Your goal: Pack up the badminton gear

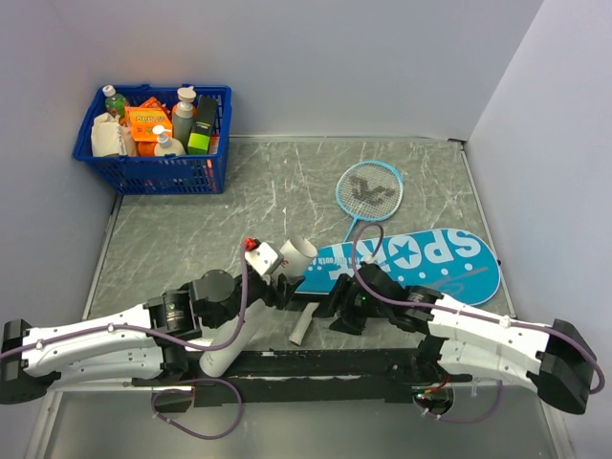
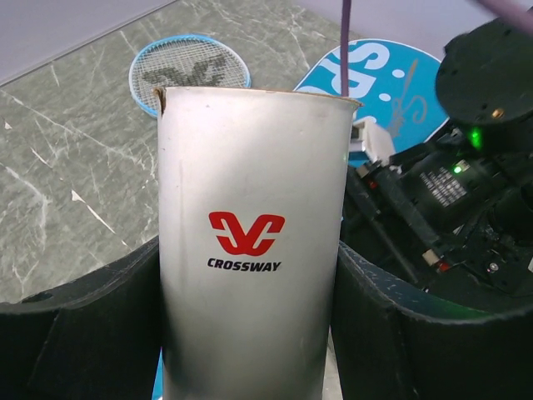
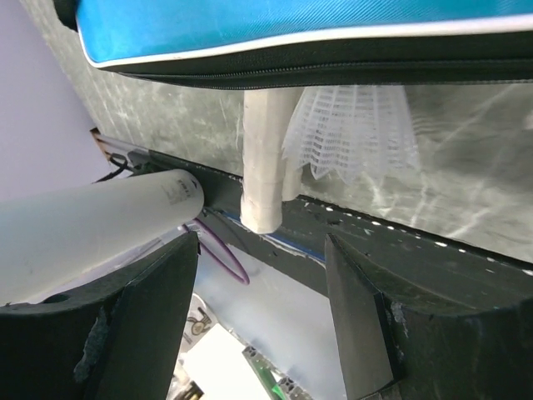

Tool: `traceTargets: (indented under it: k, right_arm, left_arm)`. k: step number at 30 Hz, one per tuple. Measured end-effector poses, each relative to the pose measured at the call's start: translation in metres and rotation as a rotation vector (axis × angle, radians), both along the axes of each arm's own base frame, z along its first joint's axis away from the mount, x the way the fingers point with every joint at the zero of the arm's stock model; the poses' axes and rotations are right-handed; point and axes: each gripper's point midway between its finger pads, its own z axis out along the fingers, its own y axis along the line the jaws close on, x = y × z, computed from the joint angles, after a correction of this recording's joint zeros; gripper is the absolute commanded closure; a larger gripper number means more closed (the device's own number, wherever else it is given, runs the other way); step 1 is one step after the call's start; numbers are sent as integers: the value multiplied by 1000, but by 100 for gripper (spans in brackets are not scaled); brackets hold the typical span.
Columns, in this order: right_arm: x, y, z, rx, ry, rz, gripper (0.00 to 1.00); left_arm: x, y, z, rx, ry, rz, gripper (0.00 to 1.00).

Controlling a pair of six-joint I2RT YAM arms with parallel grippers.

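- Near the front edge of the table [image 1: 191,229], the long white tube [image 2: 250,167] is held up slanted with its open mouth pointing away from the arm bases; it is matte off-white, with a red emblem over the word "CROSSWAY"
- left gripper [image 2: 247,267] is clamped on the tube, both black fingers pressed against its sides
- teal cover [image 1: 421,260] lettered "SPORT" lies flat to the right of the tube's mouth, edged in white and black
- light-blue racket [image 1: 370,188] lies beyond the cover, its head exposed; the white handle [image 3: 265,167] juts out from under the cover's near edge
- white shuttlecock [image 3: 354,125] with a lattice skirt sits just beside the handle
- right gripper [image 3: 260,246] hangs with jaws spread wide, gripping nothing, facing the handle's end
- blue basket [image 1: 153,172] stands in the far left corner
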Motion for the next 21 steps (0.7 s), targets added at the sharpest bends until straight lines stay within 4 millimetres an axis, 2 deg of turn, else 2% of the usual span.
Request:
traceTargets:
  k: [5,10,16,21]
  right_arm:
    - [-1,14,-7,9,29,-11,30]
    - [2,19,-15,7,40,-53,30]
    - [11,6,-29,-53,36,-140,30]
    - [19,-13,-29,-100,-5,-221,30]
  left_arm:
    - [-1,3,3,-14,0,0,99]
    - [-2,4,4,-22,-1,-1,99]
    - [-2,4,4,-21,0,-2,99]
    - [-2,4,4,-21,0,-2,99]
